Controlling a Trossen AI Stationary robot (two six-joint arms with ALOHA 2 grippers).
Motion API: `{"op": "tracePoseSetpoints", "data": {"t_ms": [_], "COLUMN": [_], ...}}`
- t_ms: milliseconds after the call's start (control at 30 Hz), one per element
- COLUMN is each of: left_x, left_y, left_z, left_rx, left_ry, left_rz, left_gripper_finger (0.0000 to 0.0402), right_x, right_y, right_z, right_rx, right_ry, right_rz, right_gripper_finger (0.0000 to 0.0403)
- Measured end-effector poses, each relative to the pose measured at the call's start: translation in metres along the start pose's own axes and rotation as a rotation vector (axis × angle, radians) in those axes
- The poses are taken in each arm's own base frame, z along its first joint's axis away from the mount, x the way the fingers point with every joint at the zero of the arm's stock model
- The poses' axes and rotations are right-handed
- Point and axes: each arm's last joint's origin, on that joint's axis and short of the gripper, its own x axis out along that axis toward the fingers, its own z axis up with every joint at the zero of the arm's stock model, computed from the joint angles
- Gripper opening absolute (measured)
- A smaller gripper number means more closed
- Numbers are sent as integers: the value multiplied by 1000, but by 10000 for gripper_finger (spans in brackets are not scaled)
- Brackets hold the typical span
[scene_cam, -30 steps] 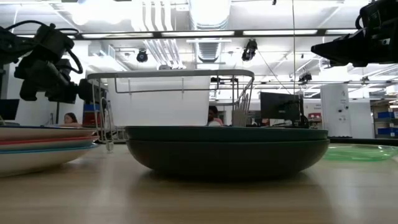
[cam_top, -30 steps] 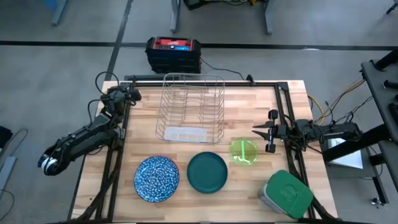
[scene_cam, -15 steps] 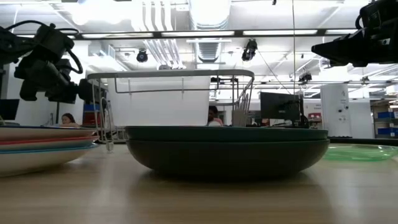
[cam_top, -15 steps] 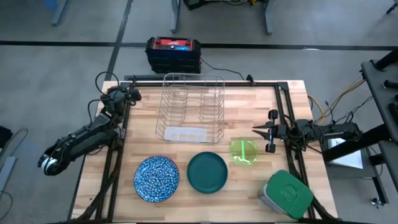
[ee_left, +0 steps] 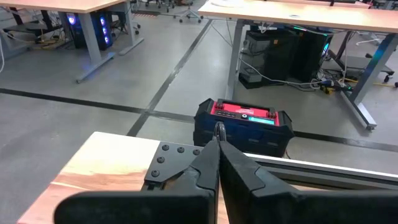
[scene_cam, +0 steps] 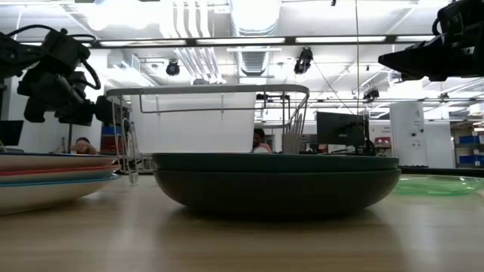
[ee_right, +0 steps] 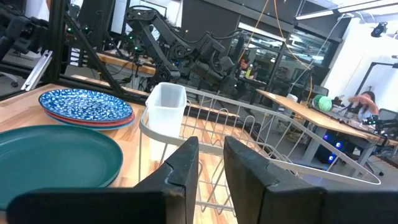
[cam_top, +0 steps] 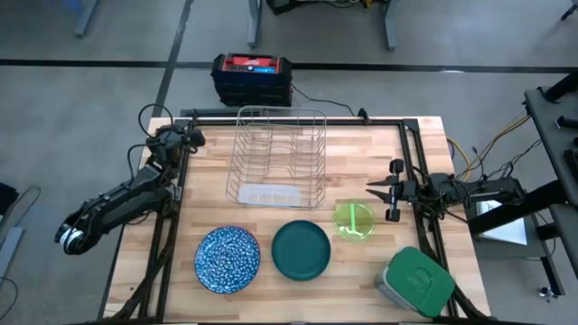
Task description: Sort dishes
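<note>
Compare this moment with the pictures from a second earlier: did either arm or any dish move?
Nothing visibly changed. The left gripper stays shut at the table's far left corner, the right gripper hangs empty, slightly parted, beside the neon-green bowl, and the blue-speckled plate and dark green plate lie where they were.

Bare wooden desk (cam_top: 370,153) right of the silver wire rack (cam_top: 276,155) is wide open; the near edge is crowded by the blue-speckled plate (cam_top: 228,258), dark green plate (cam_top: 302,249) and green-lidded grey container (cam_top: 414,282).

text: none legible | labels: none legible | signs: none legible in any view
</note>
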Motion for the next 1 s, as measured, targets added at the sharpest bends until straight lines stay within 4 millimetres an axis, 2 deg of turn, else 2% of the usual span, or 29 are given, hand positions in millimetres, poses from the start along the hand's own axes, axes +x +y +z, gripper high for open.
{"op": "tracePoseSetpoints", "data": {"t_ms": [500,1000], "left_x": [0,0], "left_y": [0,0], "left_z": [0,0], "left_rx": [0,0], "left_ry": [0,0], "left_rz": [-1,-1], "left_gripper_finger": [0,0], "right_x": [0,0], "right_y": [0,0], "right_z": [0,0], "right_rx": [0,0], "right_ry": [0,0], "right_rz": [0,0], "right_gripper_finger": [42,64]}}
